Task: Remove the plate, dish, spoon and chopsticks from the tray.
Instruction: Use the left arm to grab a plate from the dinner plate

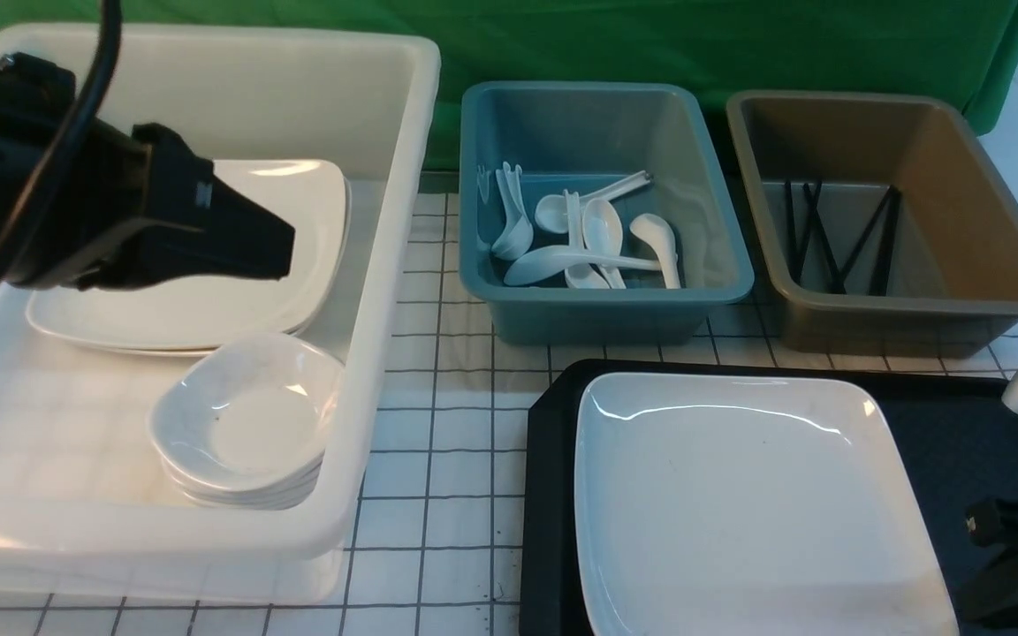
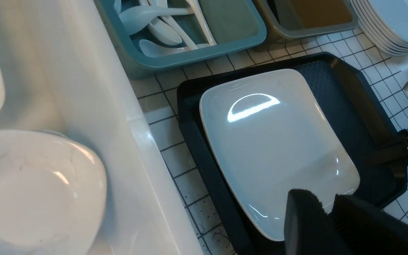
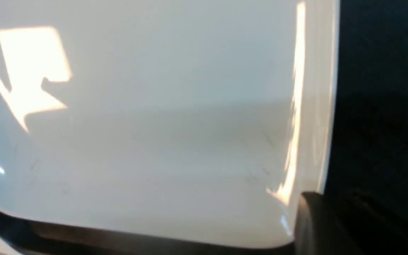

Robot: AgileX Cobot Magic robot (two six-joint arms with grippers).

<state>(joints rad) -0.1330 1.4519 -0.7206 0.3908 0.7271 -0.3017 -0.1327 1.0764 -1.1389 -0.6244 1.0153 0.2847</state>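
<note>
**A:** Nearest first: where is the right gripper (image 1: 1013, 552)?

**B:** Low at the plate's (image 1: 739, 503) four o'clock, over bare tray (image 1: 942, 424). Its wrist view shows one finger just beside the rim. The jaws are slightly parted, and nothing looks held.

**A:** And the plate itself?

**B:** It lies flat on the tray's nine-o'clock side. It seems to be the only piece left on the part of the tray we can see.

**A:** So how should it be taken?

**B:** I'd pinch the rim at that near corner, one finger under and one on top. The glaze looks slippery, so bite deep. Lift it level until it clears the tray's raised edge, then swing towards ten o'clock.

**A:** What sits there?

**B:** The white tub (image 1: 385, 265), with small dishes (image 1: 248, 424) in front and stacked plates (image 1: 208, 309) behind. The left gripper (image 1: 275, 243) hangs over that stack, fingers slightly parted and empty. It should move aside, or take the plate over.

**A:** And farthest?

**B:** At eleven o'clock is the blue bin (image 1: 606, 296) holding spoons (image 1: 602, 234). At one o'clock is the brown bin (image 1: 915, 305) holding chopsticks (image 1: 827, 234).
</note>
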